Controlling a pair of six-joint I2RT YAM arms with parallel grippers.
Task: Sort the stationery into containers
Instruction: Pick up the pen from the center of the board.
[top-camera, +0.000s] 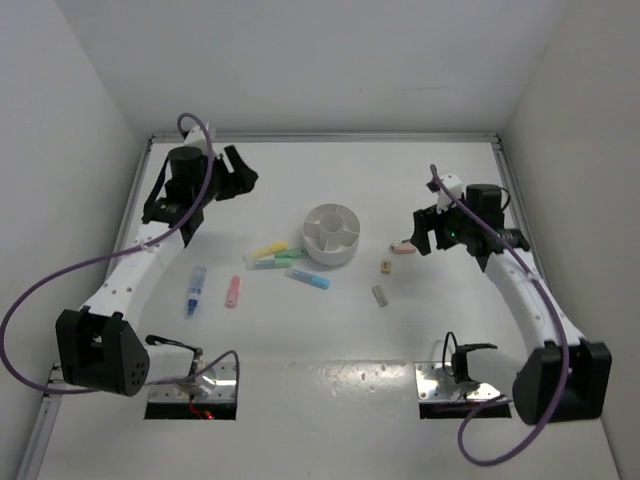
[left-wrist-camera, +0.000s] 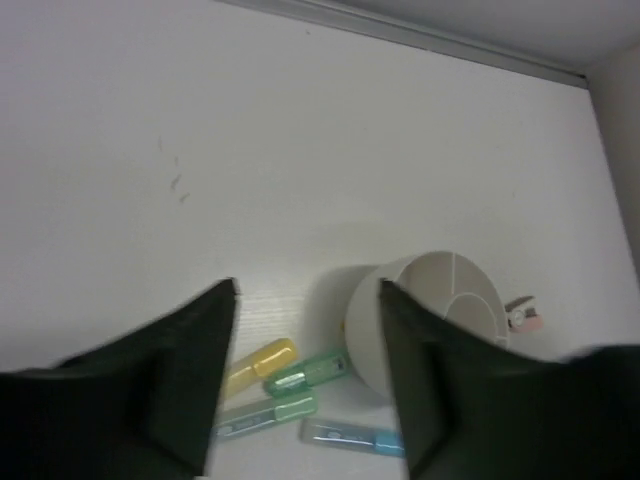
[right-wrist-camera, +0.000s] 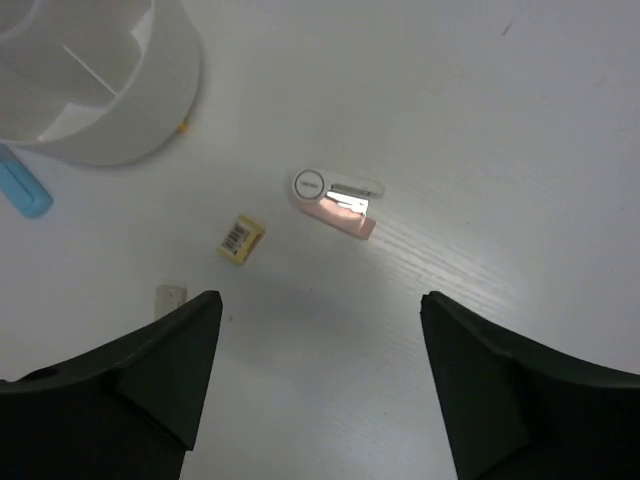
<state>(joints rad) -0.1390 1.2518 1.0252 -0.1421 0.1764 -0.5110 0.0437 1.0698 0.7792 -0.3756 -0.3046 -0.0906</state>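
The right gripper (right-wrist-camera: 315, 305) hung wide open and empty, with the pink block (right-wrist-camera: 335, 205) lying on the table just ahead of its fingertips and about centred on the gap. The tan block (right-wrist-camera: 240, 238) sat a little off toward one finger, and the white organiser (right-wrist-camera: 130, 120) beyond that. A clean pick probably called for dropping forward and down, turning the wrist to straddle the slanted block's narrow width, and closing low. The left gripper (left-wrist-camera: 305, 385) was likewise open and empty, markers (left-wrist-camera: 262, 360) just past its fingertips.

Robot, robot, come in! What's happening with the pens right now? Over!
Left gripper open, empty. Right gripper open, facing pink block. Markers on table, none seen in organiser. Nothing in the way.
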